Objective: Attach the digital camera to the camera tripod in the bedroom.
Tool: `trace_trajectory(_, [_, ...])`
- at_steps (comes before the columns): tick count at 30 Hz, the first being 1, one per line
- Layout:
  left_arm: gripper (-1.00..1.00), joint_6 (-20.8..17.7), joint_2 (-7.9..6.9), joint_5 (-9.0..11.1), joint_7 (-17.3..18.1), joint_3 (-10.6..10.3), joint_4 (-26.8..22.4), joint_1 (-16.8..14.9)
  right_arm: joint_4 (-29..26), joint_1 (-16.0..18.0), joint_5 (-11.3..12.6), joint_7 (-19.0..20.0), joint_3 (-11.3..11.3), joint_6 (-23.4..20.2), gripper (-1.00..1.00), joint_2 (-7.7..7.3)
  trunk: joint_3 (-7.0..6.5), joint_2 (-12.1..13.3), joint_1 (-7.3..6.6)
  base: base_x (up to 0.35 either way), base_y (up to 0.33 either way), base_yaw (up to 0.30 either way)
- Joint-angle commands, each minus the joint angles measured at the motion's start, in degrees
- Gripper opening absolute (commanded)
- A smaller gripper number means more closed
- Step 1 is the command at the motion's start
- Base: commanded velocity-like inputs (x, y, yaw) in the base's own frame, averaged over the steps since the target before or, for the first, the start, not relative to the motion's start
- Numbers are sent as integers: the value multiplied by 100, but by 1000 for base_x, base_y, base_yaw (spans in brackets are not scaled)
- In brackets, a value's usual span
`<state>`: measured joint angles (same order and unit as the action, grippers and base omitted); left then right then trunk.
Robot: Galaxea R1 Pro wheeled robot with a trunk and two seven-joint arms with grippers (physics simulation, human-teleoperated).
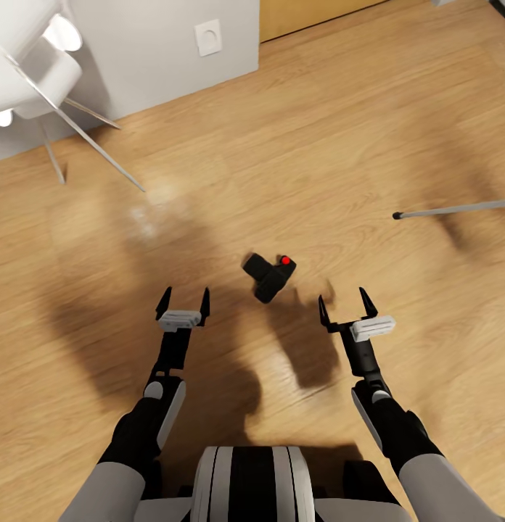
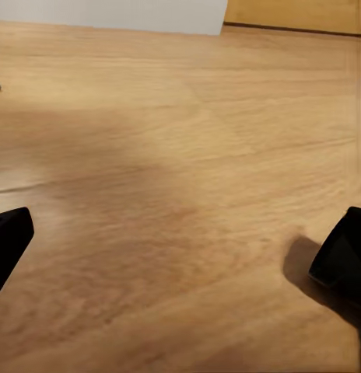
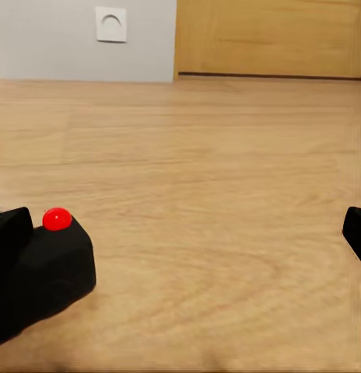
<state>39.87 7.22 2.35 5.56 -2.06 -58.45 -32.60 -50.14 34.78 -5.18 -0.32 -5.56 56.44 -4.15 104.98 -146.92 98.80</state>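
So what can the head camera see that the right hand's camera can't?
Head view alone: both open grippers, left and right, a silver tripod leg with a black foot at the right edge, and white chair legs at upper left.

Right wrist view alone: a close look across the floor at the foot of the oak door.

Both: the digital camera with its red button, the wall socket, the wooden floor.

A matt black digital camera (image 1: 269,275) with a glossy red button (image 1: 285,260) lies on my bedroom's smooth, light wooden plank floor (image 1: 318,145). Far left, a white chair (image 1: 27,65) stands on thin, silvery metal legs beside a matt, pale grey wall (image 1: 151,51).
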Motion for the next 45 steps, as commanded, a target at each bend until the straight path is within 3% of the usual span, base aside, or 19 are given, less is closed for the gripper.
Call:
trace_trajectory(1, [100, 10, 1, 27, 42, 7, 1, -1, 1, 3, -9, -3, -6, 12, 100, -2, 2, -1, -1, 0, 0, -102])
trace_trajectory(12, [100, -122, 1, 28, 49, -3, -4, -1, 1, 2, -16, 4, -6, 8, 100, 0, 2, -1, -1, 0, 0, -106])
trace_trajectory(21, [100, -920, -24, 24, 108, -11, -290, -1, -1, 3, -18, -3, -6, 7, 100, -4, 2, -1, -1, 0, 0, -107])
trace_trajectory(25, [100, -1107, -34, -10, 167, -21, -428, -1, 0, 3, -18, -2, -6, 7, 100, -5, 2, -1, -1, 0, 0, -36])
trace_trajectory(40, [100, -1115, -86, -50, 711, -128, -667, -1, -2, 2, -26, 21, -19, 7, 100, -7, 2, -1, -1, 0, 0, -158])
trace_trajectory(45, [100, -1097, -102, -52, 736, -151, -717, -1, -4, 3, -25, 14, -36, 1, 100, 5, 2, -1, -1, 0, 0, -10])
